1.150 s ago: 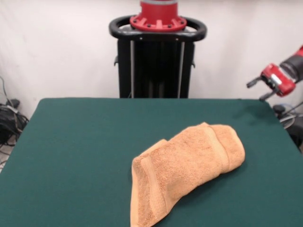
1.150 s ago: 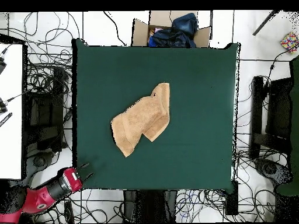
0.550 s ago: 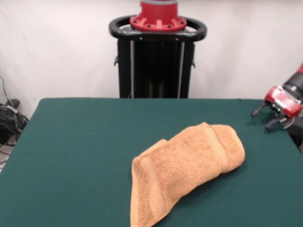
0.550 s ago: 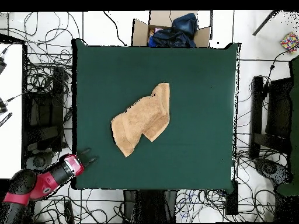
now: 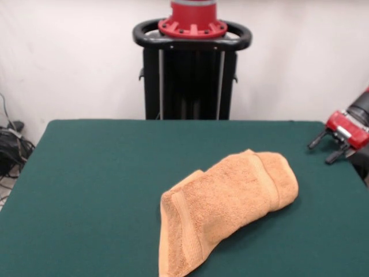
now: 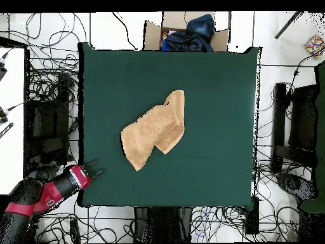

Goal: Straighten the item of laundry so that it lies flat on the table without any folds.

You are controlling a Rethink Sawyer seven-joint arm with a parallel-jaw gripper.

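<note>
The towel point(image 5: 226, 206) lies folded double near the middle of the counter point(image 5: 98, 173). The pincer point(image 5: 327, 147) hangs spread and empty at the counter's corner — well apart. Best to aim at a free top-layer corner, pinch only that layer, then pull outward slowly.

In the overhead view the towel point(image 6: 154, 131) lies folded near the middle of the tabletop point(image 6: 209, 89). The gripper point(image 6: 95, 169) hangs over the tabletop's lower left corner, well apart from the towel. A cardboard box point(image 6: 185, 33) sits beyond the top edge.
</note>
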